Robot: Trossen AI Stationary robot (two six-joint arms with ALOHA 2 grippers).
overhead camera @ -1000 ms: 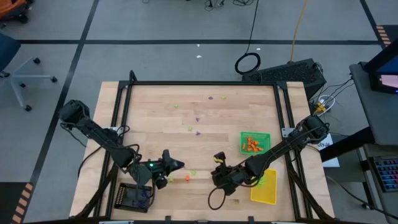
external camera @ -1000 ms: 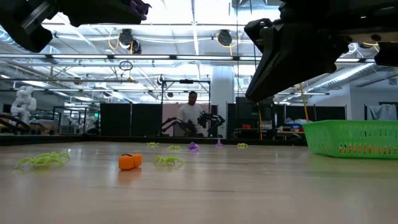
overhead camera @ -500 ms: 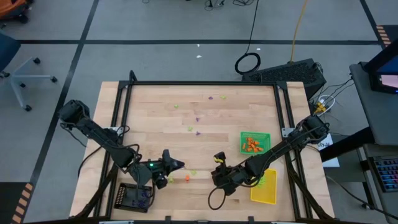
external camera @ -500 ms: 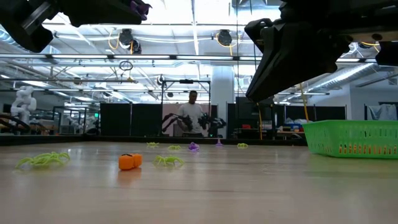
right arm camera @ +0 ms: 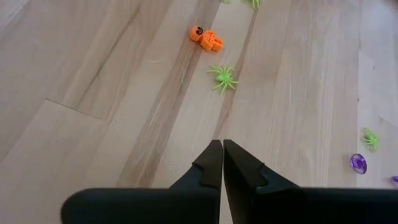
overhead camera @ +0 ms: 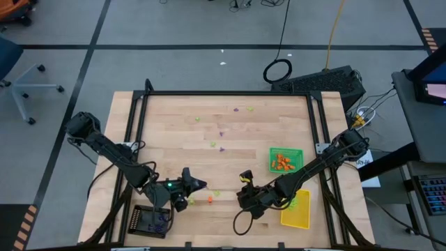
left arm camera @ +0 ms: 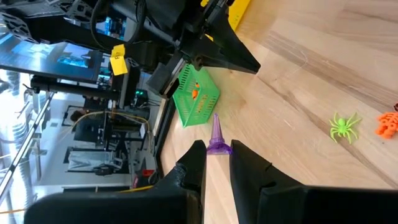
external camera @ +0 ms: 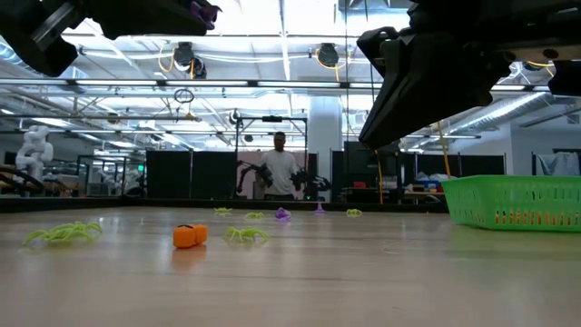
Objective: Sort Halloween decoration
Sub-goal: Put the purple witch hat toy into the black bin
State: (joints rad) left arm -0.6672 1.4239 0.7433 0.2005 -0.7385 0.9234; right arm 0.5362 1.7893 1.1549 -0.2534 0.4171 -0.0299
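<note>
Here we see a small purple cone-shaped plastic trinket point(left arm camera: 217, 138) pinched between the fingers of the left gripper point(left arm camera: 215, 163), raised above the pale wooden table point(overhead camera: 265, 132) near its front edge. Just beside it lie an orange pumpkin trinket point(right arm camera: 206, 38) and a lime green spider point(right arm camera: 222, 78). The right gripper point(right arm camera: 222, 163) hovers nearby, fingers together and empty. A green mesh tray point(overhead camera: 286, 159) holds orange pieces.

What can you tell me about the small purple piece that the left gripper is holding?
The purple trinket is a small cone of translucent-looking plastic with a flared brim, like a witch's hat. It stands pinched at the brim between the fingertips of the left gripper, its point directed away from the wrist. It hangs above the wooden table, touching nothing but the fingers. From the low view it shows high up.
</note>
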